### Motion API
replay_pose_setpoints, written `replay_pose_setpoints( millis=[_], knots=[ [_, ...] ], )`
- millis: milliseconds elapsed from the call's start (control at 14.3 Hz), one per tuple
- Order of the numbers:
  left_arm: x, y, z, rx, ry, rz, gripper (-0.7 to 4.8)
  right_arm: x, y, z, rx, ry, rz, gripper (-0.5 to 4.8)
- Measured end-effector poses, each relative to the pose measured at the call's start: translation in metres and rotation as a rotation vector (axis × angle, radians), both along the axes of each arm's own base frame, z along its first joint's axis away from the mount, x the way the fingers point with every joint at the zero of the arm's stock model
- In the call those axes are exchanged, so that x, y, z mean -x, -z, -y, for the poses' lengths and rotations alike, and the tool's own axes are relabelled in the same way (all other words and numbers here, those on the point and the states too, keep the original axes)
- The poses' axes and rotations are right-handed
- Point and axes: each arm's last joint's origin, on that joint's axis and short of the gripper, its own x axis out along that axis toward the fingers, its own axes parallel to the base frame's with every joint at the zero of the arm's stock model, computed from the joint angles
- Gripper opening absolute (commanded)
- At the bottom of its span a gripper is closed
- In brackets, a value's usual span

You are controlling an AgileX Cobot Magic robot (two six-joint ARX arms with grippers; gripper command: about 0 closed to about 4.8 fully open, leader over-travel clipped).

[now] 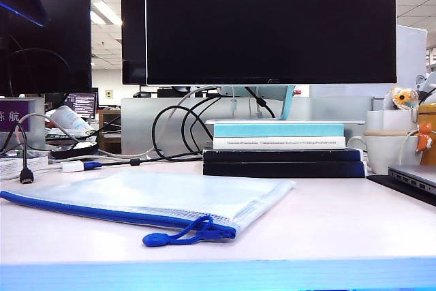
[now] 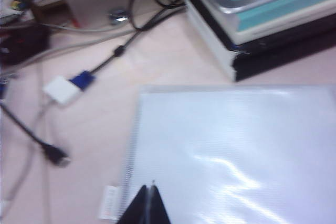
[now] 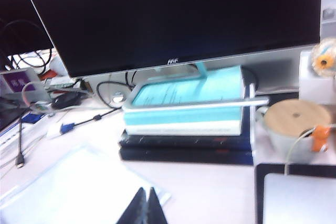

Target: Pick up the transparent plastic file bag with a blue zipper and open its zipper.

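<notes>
Currently one transparent mesh-patterned plastic file bag (image 1: 157, 199) lies flat on the pale table (image 1: 327, 223), its single blue zipper (image 1: 102, 212) facing front. Both grippers, left gripper (image 2: 148, 205) and right gripper (image 3: 144, 208), hover above it, fingers pressed together, holding nothing.

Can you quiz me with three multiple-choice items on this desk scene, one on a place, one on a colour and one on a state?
1. Where does the file bag lie?
A. flat on the table, in front of the stack of books
B. on top of the books
C. propped against the monitor

2. What colour is the zipper?
A. red
B. blue
C. black

3. How do the left gripper and right gripper stand?
A. both wide open
B. one clamped on the bag
C. both shut, holding nothing

Answers: 1 A, the exterior view shows it flat on the tabletop. 2 B, strip and cord pull are blue. 3 C, in each wrist view the fingertips meet above the bag, empty.
</notes>
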Motion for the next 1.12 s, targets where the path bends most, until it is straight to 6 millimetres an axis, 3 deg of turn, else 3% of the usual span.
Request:
replay_pose_setpoints(
  millis=[140, 349, 488, 558, 628, 767, 837, 907, 1116],
  knots=[
    [0.003, 0.002, 0.005, 0.069, 0.171, -0.057, -0.05, -0.007, 0.016, -0.003, -0.082, -0.078, -0.077, -0.01],
    [0.009, 0.002, 0.016, 0.108, 0.274, -0.081, -0.05, -0.024, 0.048, -0.009, -0.197, -0.198, -0.26, -0.01],
    [0.017, 0.006, 0.038, 0.098, 0.275, -0.105, -0.05, -0.054, 0.071, -0.015, -0.297, -0.318, -0.459, 0.0],
    [0.019, 0.015, 0.054, 0.05, 0.256, -0.147, -0.05, -0.071, 0.077, -0.02, -0.347, -0.427, -0.513, -0.01],
    [0.018, 0.039, 0.088, -0.055, 0.3, -0.215, -0.05, -0.094, 0.093, -0.04, -0.358, -0.528, -0.602, -0.01],
    [0.015, 0.052, 0.098, -0.082, 0.324, -0.261, -0.05, -0.1, 0.104, -0.055, -0.341, -0.584, -0.653, 0.0],
    [0.011, 0.062, 0.104, -0.036, 0.355, -0.271, -0.05, -0.108, 0.113, -0.066, -0.334, -0.593, -0.674, 0.51],
    [0.014, 0.084, 0.102, 0.012, 0.382, -0.238, -0.05, -0.12, 0.127, -0.075, -0.351, -0.586, -0.718, 1.0],
    [0.022, 0.112, 0.094, -0.006, 0.386, -0.279, -0.05, -0.131, 0.146, -0.08, -0.408, -0.603, -0.806, 1.27]
  ],
)
